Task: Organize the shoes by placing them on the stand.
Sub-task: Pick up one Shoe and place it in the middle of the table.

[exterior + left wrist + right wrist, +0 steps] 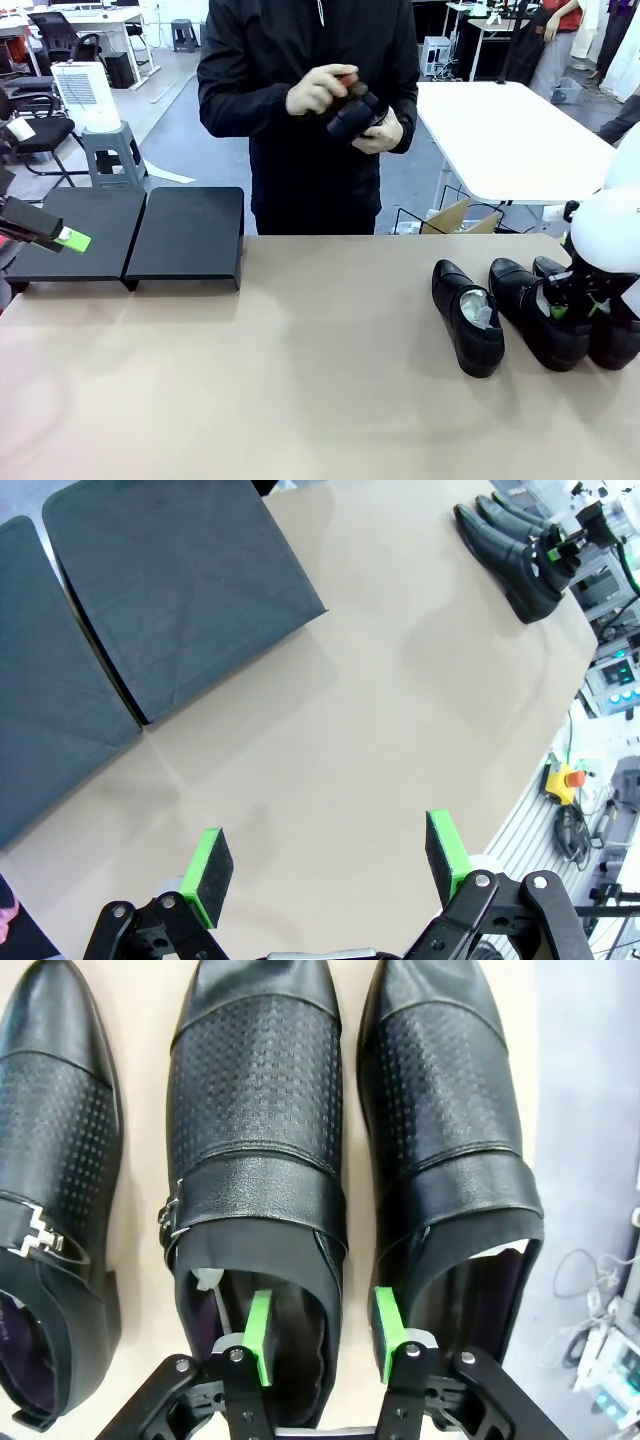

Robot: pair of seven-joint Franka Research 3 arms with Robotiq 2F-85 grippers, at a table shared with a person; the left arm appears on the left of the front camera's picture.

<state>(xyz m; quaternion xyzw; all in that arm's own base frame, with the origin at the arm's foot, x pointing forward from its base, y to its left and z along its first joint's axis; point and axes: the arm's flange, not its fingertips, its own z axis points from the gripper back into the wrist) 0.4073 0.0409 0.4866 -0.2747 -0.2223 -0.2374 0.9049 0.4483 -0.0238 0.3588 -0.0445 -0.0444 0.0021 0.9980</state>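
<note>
**Three shoes at the right edge, stand at the far-left corner: a full-width carry ahead**

1. Tabletop (pixel 300 400): the middle ground between the stand and the shoes is bare.
2. Stand (pixel 185 235): it sits at the far-left corner as two flat black panels side by side. No shoe is on it.
3. Shoes: three lie abreast at the right edge, with their long axes running roughly from far edge to near edge. The person behind the far edge holds a fourth shoe (pixel 352 115) in one hand and a brown brush-like thing in the other, off the table.
4. Right gripper (pixel 322 1325): it is down on the middle shoe (pixel 255 1120). One green pad is inside the opening and the other is outside the shoe's side wall, next to the neighbouring shoe. The jaws straddle that wall partly closed, but whether they actually pinch it cannot be told.
5. Left gripper (pixel 330 865): its jaws are wide apart with nothing in them. It hovers at the left edge just beside the stand.

Finding: the stand lies directly left of the shoe row, across the whole tabletop. The right arm is the nearer to the shoes and the left arm the nearer to the stand. In my judgement the carry must run leftward, with the shoe kept lengthwise.
</note>
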